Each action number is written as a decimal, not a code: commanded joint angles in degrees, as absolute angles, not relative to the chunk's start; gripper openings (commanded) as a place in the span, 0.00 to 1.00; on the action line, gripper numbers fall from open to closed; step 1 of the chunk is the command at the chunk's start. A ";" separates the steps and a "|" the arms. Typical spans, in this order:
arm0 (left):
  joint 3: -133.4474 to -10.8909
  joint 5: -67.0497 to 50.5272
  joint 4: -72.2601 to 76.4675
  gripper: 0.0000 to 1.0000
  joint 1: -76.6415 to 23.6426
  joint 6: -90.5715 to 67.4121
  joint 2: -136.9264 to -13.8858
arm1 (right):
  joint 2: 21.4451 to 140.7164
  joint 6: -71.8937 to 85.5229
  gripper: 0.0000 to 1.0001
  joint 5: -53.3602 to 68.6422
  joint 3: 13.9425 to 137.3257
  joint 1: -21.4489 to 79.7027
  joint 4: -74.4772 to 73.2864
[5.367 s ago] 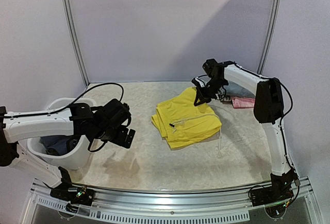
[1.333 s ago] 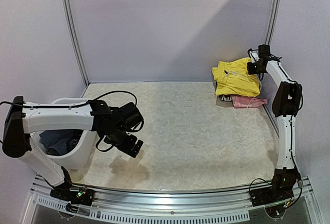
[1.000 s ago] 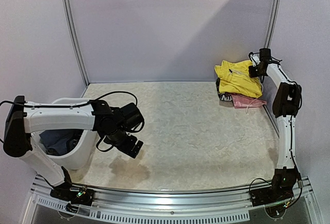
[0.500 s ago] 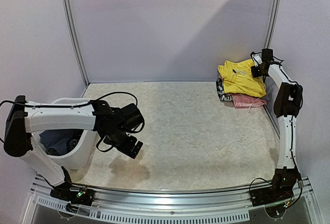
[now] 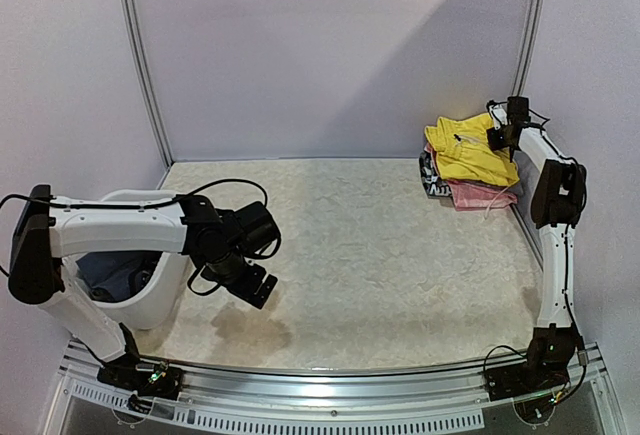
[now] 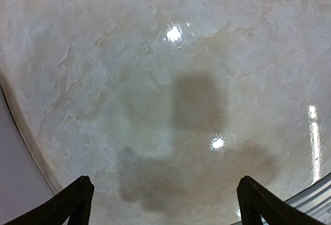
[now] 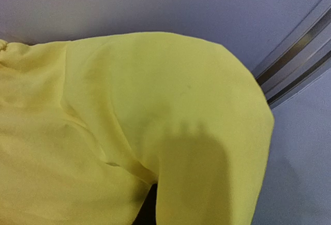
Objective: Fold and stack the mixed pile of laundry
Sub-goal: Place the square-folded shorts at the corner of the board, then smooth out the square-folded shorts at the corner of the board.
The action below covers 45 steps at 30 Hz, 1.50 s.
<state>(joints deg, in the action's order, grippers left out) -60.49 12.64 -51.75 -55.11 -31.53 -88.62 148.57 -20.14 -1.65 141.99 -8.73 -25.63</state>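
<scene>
The bright yellow shorts (image 5: 465,152), folded, lie on top of a pink piece (image 5: 480,193) and a dark patterned item (image 5: 430,180) in the far right corner. My right gripper (image 5: 497,141) is shut on the shorts' right edge, close to the corner post. In the right wrist view yellow cloth (image 7: 129,106) fills much of the frame and hides all but a dark fingertip. Dark blue and grey garments (image 5: 115,275) lie inside the white tub (image 5: 120,198) at the left. My left gripper (image 5: 250,285) hangs open over bare table beside the tub, its fingers (image 6: 77,199) wide apart with nothing between them.
The back wall and the metal corner post (image 7: 295,54) stand right behind the stack. The marbled tabletop (image 5: 370,255) stretches between the two arms. A metal rail (image 5: 320,395) runs along the near edge.
The right gripper has carried the yellow shorts far to the right and up onto the corner stack. The left arm has moved a little.
</scene>
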 commanded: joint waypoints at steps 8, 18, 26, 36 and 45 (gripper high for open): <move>-58.31 12.50 -50.96 0.99 -55.02 -32.75 -86.22 | 145.09 -16.17 0.76 -15.70 141.15 -7.51 -16.68; -55.42 13.98 -48.14 0.99 -55.02 -34.04 -83.12 | 135.84 -6.20 0.92 -12.29 136.41 -5.98 -17.04; -52.02 15.47 -46.43 0.99 -55.02 -35.22 -78.49 | 128.14 4.37 0.91 -4.10 127.55 -5.71 -18.04; -49.84 16.17 -48.33 1.00 -55.02 -37.69 -72.24 | 133.69 13.48 0.83 2.02 129.82 -6.49 -18.08; -47.93 16.42 -52.20 1.00 -55.02 -42.35 -66.27 | 144.44 27.10 0.75 12.33 136.91 -11.81 -10.57</move>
<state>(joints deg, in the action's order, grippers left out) -49.45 15.73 -49.60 -55.09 -39.35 -68.66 139.06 18.57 5.98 132.90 -8.84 -14.72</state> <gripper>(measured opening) 0.995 0.763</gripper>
